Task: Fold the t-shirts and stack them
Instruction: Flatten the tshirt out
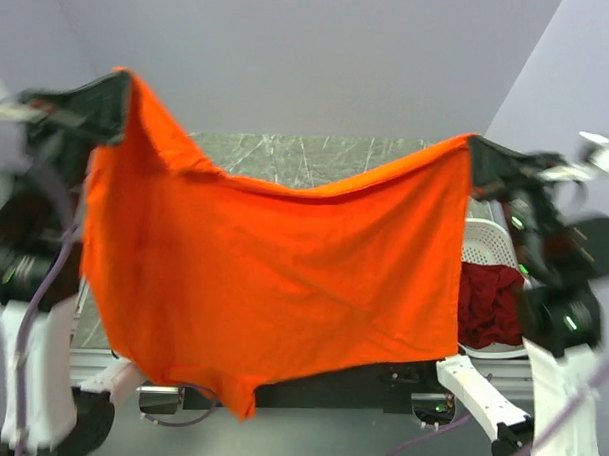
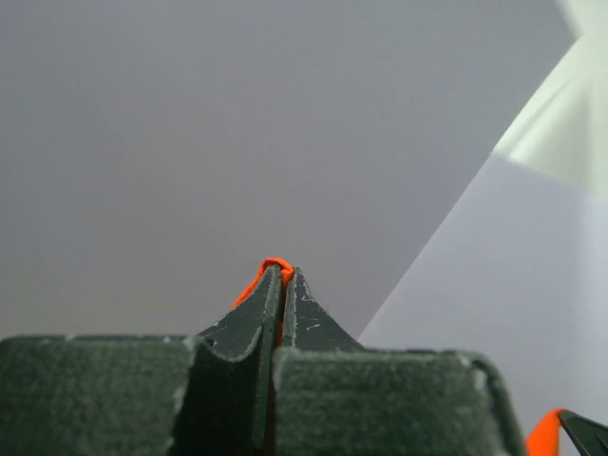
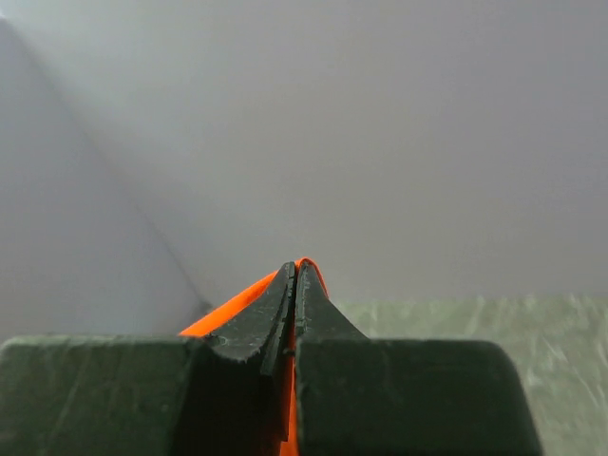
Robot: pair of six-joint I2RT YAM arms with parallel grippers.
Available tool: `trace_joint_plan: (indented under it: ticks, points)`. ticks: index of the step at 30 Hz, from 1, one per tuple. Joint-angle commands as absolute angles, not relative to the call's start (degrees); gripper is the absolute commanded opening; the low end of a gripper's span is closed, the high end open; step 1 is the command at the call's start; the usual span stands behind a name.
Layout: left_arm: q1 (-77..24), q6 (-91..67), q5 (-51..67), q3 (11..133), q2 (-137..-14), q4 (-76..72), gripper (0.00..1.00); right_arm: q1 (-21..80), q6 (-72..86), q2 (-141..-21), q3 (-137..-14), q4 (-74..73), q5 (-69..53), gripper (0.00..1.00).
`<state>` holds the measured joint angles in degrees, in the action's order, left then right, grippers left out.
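A bright orange t-shirt (image 1: pixel 273 277) hangs spread wide in the air, high above the table, held by both top corners. My left gripper (image 1: pixel 121 82) is shut on its upper left corner; orange cloth (image 2: pixel 275 267) shows between the closed jaws in the left wrist view. My right gripper (image 1: pixel 474 144) is shut on the upper right corner; orange cloth (image 3: pixel 306 263) shows between its jaws in the right wrist view. A dark red t-shirt (image 1: pixel 490 303) lies in the basket at the right. The teal and cream shirts are out of view.
A white perforated plastic basket (image 1: pixel 489 242) stands at the right of the table, behind the hanging shirt's edge. The green marbled tabletop (image 1: pixel 307 158) shows behind the shirt. Pale walls close in on both sides.
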<state>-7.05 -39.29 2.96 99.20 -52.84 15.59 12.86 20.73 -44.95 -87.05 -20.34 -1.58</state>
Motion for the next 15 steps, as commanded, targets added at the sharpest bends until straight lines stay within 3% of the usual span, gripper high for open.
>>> trace_joint_plan:
  ticks: [1, 5, 8, 9, 11, 12, 15]
  points:
    - [-6.8, -39.9, 9.0, 94.4, -65.2, 15.7, 0.01, 12.2, 18.2, -52.6, -79.3, -16.4, 3.5, 0.0]
    - [-6.6, -38.4, 12.4, 88.9, -76.6, 13.2, 0.04, 9.7, 17.7, -60.5, -71.5, -9.1, 3.9, 0.0]
    - [-6.6, -36.9, 11.8, 88.9, -87.2, 12.3, 0.37, 5.2, 19.3, -69.6, -68.6, -6.2, 2.3, 0.0]
    - [-6.6, -36.4, 12.1, 89.8, -90.1, 13.4, 0.67, 4.0, 19.7, -75.2, -69.3, -6.1, 0.5, 0.0]
    - [-6.6, -34.6, 13.0, 95.0, -98.1, 16.6, 0.85, 1.6, 20.0, -81.6, -75.2, -10.6, -6.0, 0.3]
    - [-6.7, -34.5, 13.7, 96.1, -99.7, 17.9, 0.87, 1.5, 19.7, -87.1, -77.7, -13.2, -7.0, 0.39]
    - [-7.3, -34.9, 14.6, 93.6, -99.7, 15.7, 0.92, 1.8, 19.3, -89.0, -78.3, -13.5, -9.7, 0.53]
